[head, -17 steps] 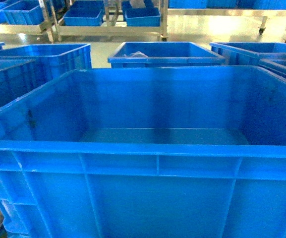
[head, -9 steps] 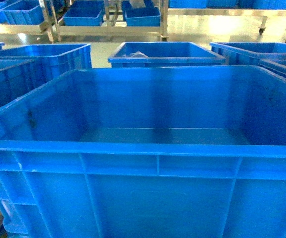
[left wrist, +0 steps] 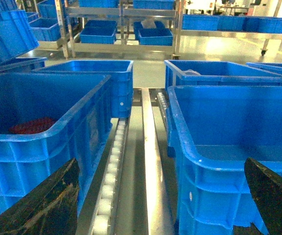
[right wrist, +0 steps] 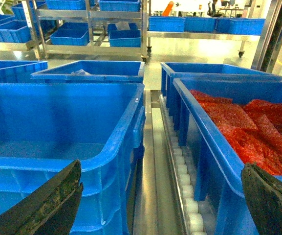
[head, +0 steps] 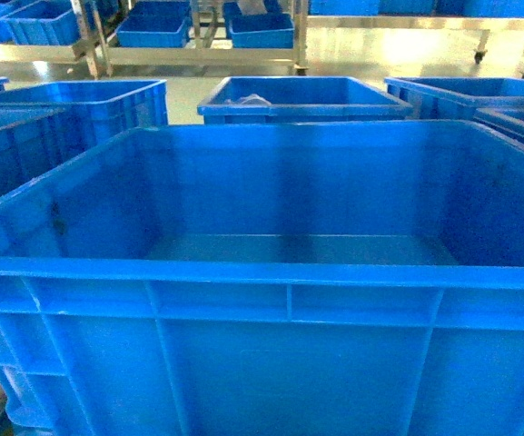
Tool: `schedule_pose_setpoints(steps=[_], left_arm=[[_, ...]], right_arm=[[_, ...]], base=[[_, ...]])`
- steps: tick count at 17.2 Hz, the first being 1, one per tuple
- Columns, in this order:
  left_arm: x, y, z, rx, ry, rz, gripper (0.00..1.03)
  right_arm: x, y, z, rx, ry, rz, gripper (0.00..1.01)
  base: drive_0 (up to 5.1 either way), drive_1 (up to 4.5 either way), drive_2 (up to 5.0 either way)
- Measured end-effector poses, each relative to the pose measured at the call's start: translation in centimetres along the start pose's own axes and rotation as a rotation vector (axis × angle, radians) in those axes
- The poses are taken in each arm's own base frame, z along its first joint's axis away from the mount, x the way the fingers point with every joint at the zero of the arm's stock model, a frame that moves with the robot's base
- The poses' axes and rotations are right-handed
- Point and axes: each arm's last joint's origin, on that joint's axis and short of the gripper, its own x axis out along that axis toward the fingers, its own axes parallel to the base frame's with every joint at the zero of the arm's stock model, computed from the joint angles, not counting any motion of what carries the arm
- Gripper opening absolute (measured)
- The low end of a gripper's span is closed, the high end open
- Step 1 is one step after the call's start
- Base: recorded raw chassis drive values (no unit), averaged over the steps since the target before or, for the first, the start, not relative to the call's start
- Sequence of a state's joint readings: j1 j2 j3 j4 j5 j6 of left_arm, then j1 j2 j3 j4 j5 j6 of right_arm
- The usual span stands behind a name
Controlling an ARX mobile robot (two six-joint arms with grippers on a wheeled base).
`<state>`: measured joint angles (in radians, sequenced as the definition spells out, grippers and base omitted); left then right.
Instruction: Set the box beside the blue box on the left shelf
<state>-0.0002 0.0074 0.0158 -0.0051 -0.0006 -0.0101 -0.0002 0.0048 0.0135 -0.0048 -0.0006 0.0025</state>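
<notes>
The box (head: 289, 300) stands nearest in the head view, filling the foreground. Behind it sits a second crate (head: 302, 98), with crates to its left (head: 89, 100) and right (head: 466, 95). A roller track (right wrist: 180, 166) runs between the box and the right neighbour (right wrist: 238, 127), which holds bags (right wrist: 248, 127). Shelves (head: 198, 36) stand farthest back.

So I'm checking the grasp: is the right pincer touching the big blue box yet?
Apart. The right wrist view shows the right pincer wide open, with the box rim lying between its fingers and clear space around it.
</notes>
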Motion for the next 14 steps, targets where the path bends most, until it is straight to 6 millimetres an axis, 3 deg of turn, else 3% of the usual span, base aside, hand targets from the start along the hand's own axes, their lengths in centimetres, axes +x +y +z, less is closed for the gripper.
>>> schedule_pose_setpoints(steps=[14], left_arm=[[0.0, 0.0, 0.0, 0.0, 0.0, 0.0, 0.98]], right_arm=[[0.0, 0.0, 0.0, 0.0, 0.0, 0.0, 0.98]], base=[[0.0, 0.0, 0.0]])
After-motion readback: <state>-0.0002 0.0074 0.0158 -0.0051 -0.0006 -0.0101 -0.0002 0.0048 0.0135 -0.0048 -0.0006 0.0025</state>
